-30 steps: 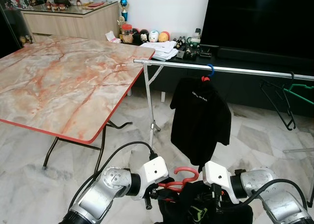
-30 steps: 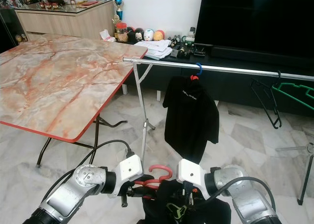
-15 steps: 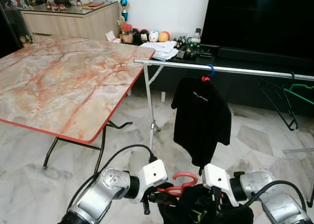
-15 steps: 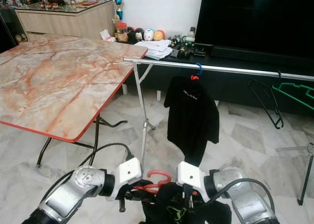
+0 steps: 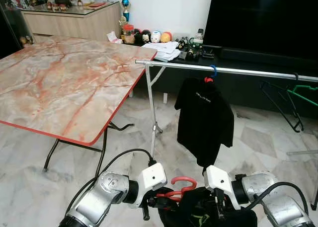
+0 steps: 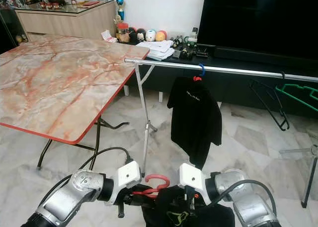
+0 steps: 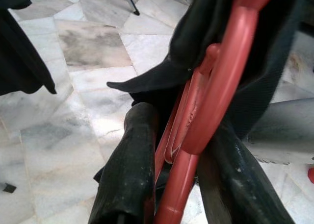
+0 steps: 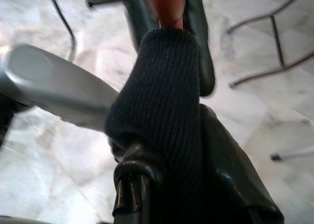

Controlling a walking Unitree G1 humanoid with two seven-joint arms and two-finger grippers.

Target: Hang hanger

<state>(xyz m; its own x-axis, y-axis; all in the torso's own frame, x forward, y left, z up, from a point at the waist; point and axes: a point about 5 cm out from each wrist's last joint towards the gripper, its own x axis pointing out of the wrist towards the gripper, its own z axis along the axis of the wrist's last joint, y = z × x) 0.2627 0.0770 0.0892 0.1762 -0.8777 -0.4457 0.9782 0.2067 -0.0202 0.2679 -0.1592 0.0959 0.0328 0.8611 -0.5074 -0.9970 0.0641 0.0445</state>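
A red plastic hanger (image 5: 181,183) sits low in front of me with a black garment (image 5: 198,216) draped on it. My left gripper (image 7: 179,185) is shut on the red hanger's shoulder, one black finger on each side. My right gripper (image 8: 169,185) is shut on a ribbed fold of the black garment (image 8: 162,87), right beside the left gripper (image 5: 155,203). Ahead stands a silver clothes rail (image 5: 238,70) at about chest height. A black T-shirt (image 5: 204,120) hangs from it on another hanger.
A marble-patterned folding table (image 5: 64,83) with a red edge stands to my left. Empty black (image 5: 283,100) and green (image 5: 305,94) hangers hang at the rail's right end. Behind the rail are a low dark TV console and a large TV (image 5: 263,18). The floor is marble tile.
Both grippers, with the red hanger and garment, have barely moved. The T-shirt on the rail has swung a bit.
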